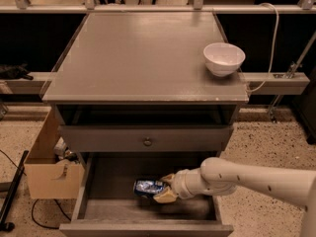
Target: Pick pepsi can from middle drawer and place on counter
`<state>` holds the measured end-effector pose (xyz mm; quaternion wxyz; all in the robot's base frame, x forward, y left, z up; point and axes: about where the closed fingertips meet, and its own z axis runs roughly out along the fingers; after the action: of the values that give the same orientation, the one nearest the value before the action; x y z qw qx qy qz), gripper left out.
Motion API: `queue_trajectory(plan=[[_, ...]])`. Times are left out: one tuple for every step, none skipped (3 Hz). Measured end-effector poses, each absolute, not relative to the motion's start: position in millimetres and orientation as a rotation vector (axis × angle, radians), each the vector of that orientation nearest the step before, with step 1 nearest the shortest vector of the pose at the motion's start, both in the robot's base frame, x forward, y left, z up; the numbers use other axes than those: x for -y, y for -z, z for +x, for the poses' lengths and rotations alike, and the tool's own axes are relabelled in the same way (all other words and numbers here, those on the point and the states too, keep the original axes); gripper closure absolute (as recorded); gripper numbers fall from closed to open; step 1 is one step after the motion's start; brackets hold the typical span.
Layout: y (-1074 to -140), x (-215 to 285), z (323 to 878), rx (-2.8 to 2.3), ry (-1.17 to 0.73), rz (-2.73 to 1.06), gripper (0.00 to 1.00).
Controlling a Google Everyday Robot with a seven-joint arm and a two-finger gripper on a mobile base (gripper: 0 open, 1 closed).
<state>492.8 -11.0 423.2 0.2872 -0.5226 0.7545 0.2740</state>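
The pepsi can [147, 186], blue with white markings, is held on its side above the floor of the open middle drawer [118, 177]. My gripper [166, 188] reaches into the drawer from the right. Its two tan fingers [167, 197] sit on either side of the can's right end and close on it. The can hangs in the gripper, low in the drawer. The grey counter [143, 58] is above, flat and wide.
A white bowl [224, 58] stands at the counter's right edge. A closed drawer front with a round knob [147, 142] overhangs the open drawer. An open cardboard box [47, 174] sits on the floor to the left. A cable [270, 43] hangs at the right.
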Motion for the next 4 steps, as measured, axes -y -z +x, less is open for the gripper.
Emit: queue_trajectory(plan=[[-479,31,481,-1.978,-0.717,-1.424,1.00],[-539,50,466,-1.955,-0.690,-1.447,1.00],[-618,70,454,-1.936,-0.612,-1.478,1.00],[-649,71,452,-1.912,-0.552,-1.515,1.00]])
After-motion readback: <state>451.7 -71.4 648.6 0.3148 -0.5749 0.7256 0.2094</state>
